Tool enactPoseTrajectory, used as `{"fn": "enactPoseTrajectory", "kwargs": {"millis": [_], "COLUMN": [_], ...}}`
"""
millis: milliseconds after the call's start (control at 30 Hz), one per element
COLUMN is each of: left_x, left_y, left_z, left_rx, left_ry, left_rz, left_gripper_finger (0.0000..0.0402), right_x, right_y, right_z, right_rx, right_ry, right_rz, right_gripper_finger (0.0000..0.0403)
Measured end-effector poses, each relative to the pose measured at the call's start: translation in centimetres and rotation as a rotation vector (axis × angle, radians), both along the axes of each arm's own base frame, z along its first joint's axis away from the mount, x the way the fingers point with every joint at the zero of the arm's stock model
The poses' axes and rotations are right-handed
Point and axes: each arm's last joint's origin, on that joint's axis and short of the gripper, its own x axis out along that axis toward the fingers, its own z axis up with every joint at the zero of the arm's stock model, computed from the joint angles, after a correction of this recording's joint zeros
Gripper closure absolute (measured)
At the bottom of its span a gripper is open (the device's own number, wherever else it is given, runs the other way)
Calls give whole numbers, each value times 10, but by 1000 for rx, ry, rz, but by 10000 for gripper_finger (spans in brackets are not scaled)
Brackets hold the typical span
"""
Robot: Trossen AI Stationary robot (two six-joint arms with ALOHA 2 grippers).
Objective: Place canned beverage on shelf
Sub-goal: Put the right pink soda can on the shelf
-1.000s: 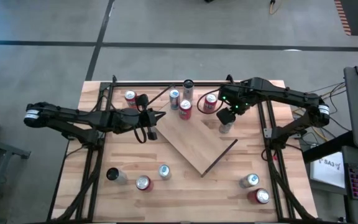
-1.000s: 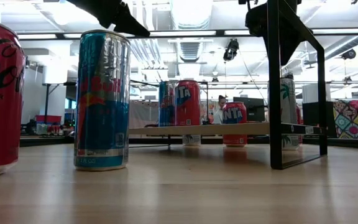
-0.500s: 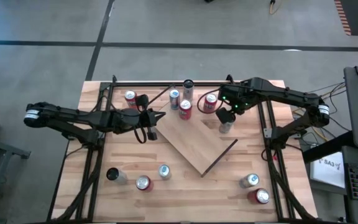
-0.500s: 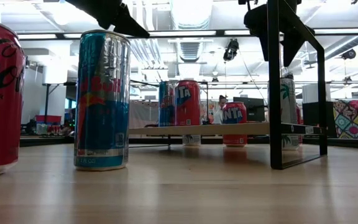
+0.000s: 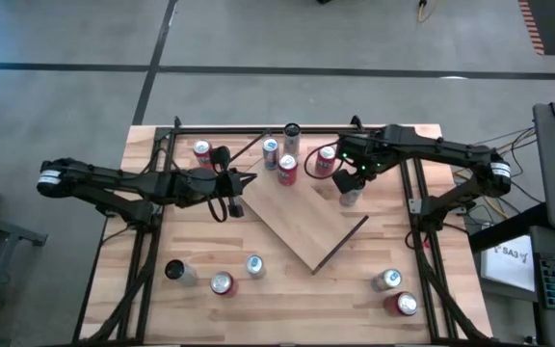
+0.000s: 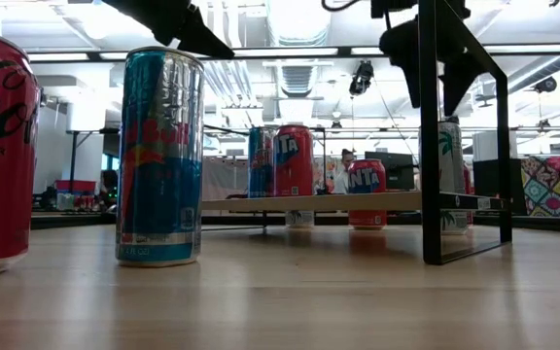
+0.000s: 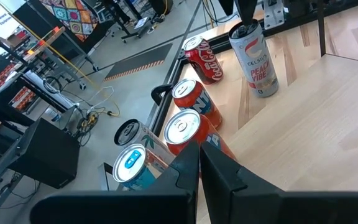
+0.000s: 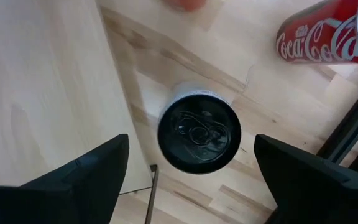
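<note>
The shelf is a light-wood board lying askew mid-table, with a red can at its far corner. A white can with a black top stands upright on the table just right of the shelf. My right gripper hangs open over it, pointing down, one finger on either side of the top and clear of it. In the low view the right gripper is above the white can. My left gripper waits shut at the shelf's left corner, holding nothing.
A red cola can sits close beside the white can, next to the black frame post. More cans stand at the far edge and near edge, with two at the near right.
My right gripper has sunk a little toward the white can's top. The cans and shelf have stayed put.
</note>
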Motion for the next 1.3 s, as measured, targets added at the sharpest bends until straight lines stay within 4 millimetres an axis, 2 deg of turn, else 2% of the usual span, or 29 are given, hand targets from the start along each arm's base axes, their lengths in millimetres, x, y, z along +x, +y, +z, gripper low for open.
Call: {"fn": "enactPoseTrajectory", "kwargs": {"millis": [267,833,1000,1200,1300], "left_x": [0,0,0,0,0], "left_y": [0,0,0,0,0], "left_z": [0,0,0,0,0], "left_rx": [0,0,0,0,0], "left_ry": [1,1,1,1,1], "left_rz": [0,0,0,0,0], "left_gripper_finger": [402,402,402,402,402], "right_x": [-1,4,2,2,2], "right_y": [1,0,0,0,0], "right_z": [-22,-47,-53,-54,-53], "right_rx": [45,35,42,44,41], "right_ry": [33,-4,13,16,14], "right_rz": [2,-11,-21,-51,-54], "right_gripper_finger": [64,65,91,158,165]}}
